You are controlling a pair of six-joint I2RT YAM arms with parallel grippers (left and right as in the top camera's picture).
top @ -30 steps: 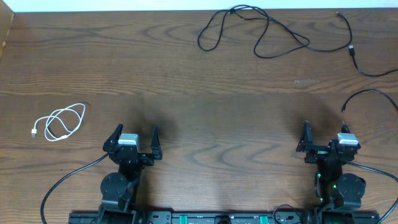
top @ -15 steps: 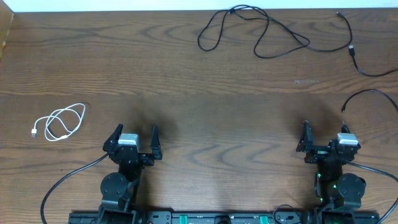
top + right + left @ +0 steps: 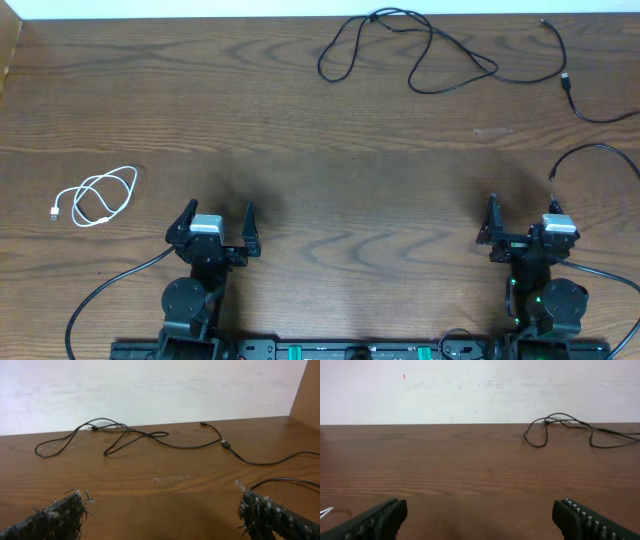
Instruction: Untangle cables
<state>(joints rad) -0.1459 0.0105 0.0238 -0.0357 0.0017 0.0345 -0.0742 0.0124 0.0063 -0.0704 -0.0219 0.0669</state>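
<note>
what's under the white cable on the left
Only the bare table shows beneath the white cable and through its loops. Where its strands cross, the lower strand is covered; nothing else seems tucked under it.

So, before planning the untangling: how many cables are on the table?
4: white cable far left; long black cable top centre; upper-right black cable and lower-right black cable both run off frame, so may be one.

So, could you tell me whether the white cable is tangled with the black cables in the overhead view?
No, the white cable lies coiled alone at the left, well apart from the black cables.
</note>
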